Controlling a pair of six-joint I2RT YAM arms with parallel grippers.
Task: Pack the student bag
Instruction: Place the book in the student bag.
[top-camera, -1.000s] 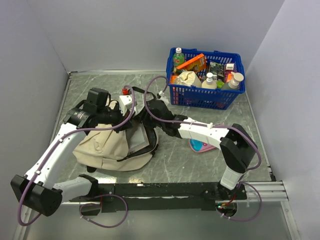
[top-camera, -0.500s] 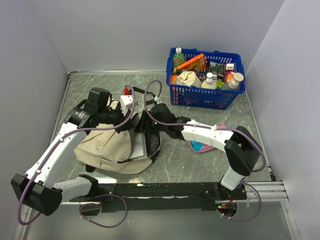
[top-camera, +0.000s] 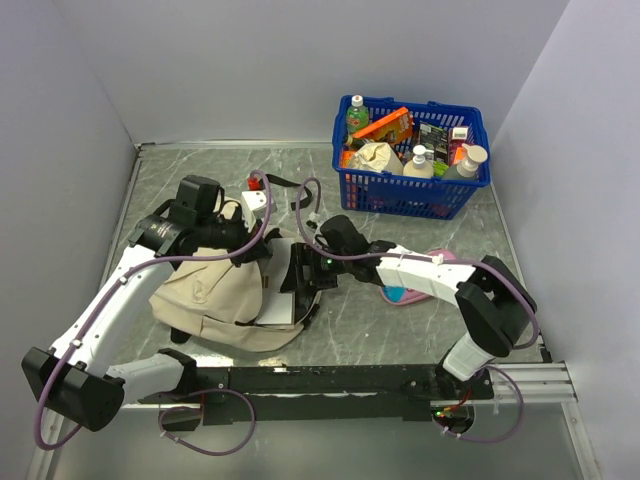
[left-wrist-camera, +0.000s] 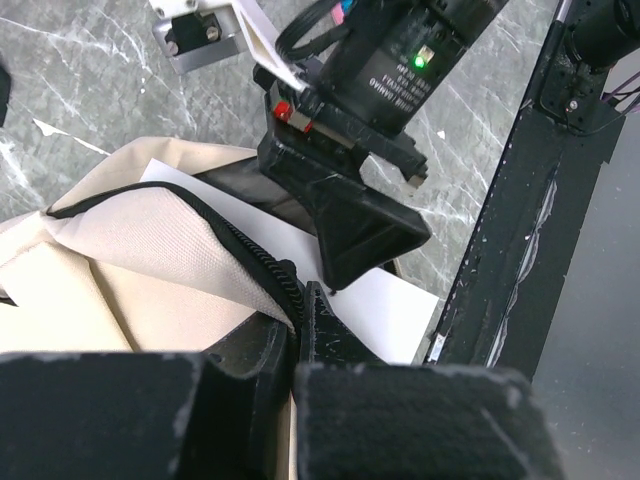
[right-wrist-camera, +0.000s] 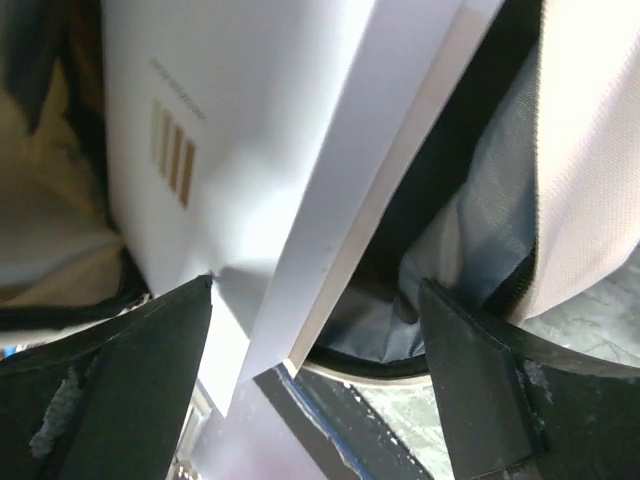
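The beige student bag (top-camera: 205, 295) lies on its side left of centre, its mouth facing right. My left gripper (top-camera: 256, 250) is shut on the bag's black zipper edge (left-wrist-camera: 262, 268) and holds the upper flap up. A white book (top-camera: 278, 304) lies flat in the bag's mouth, partly sticking out; it also shows in the left wrist view (left-wrist-camera: 385, 300). My right gripper (top-camera: 301, 276) is open just above the book's outer end. In the right wrist view the book (right-wrist-camera: 250, 130) lies between the spread fingers (right-wrist-camera: 140, 370), with the grey inner lining (right-wrist-camera: 455, 250) beyond.
A blue plastic basket (top-camera: 398, 196) full of bottles and packets stands at the back right. A pink pencil case (top-camera: 405, 292) lies under my right arm. A black rail runs along the near edge.
My right gripper has moved a little nearer and lower, still at the bag's mouth. The white book now shows lying in the opening. The left gripper keeps its hold.
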